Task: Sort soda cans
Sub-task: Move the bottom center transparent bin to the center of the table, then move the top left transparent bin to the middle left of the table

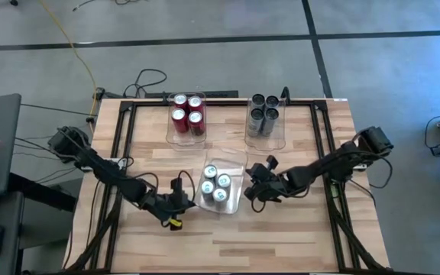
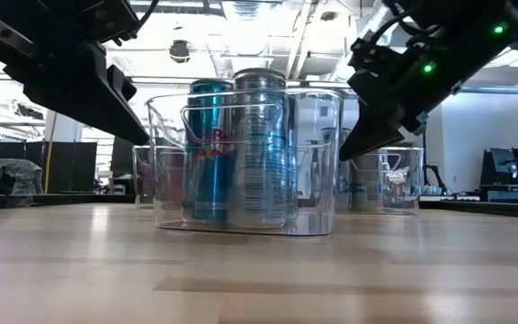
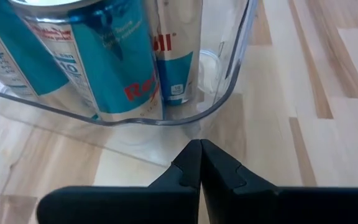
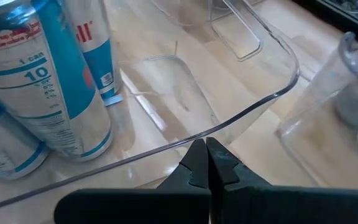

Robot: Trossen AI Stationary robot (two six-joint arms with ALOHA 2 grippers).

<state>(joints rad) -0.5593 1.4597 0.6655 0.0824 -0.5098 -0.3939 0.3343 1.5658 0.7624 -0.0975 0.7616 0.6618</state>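
Several silver-white and blue soda cans [image 1: 216, 186] stand upright in a clear plastic bin [image 1: 229, 163] in the middle of the table. Red cans [image 1: 187, 113] fill a clear bin at the far side, and dark grey cans [image 1: 264, 111] fill the bin next to it. My left gripper [image 1: 187, 192] is shut, with its tips at the middle bin's left wall [image 3: 229, 93]. My right gripper [image 1: 249, 191] is also shut, tips at that bin's right wall [image 4: 253, 109]. In the low view both arms slant down toward the bin [image 2: 241, 216] from either side. My left gripper [image 3: 201, 146] points its shut fingertips at the rounded lower corner of the middle bin's left wall [image 3: 194, 118]; whether they touch it, I cannot tell. My right gripper [image 4: 205, 144] has its shut fingertips against or just short of the bin's right rim [image 4: 229, 127]; which, I cannot tell.
Bare wooden tabletop [image 1: 228, 244] lies between the middle bin and the near edge. A black frame [image 1: 124, 145] runs along the table's left, right and far sides. Cables lie on the floor beyond the far edge. A second clear bin's edge [image 4: 328, 112] shows in the right wrist view.
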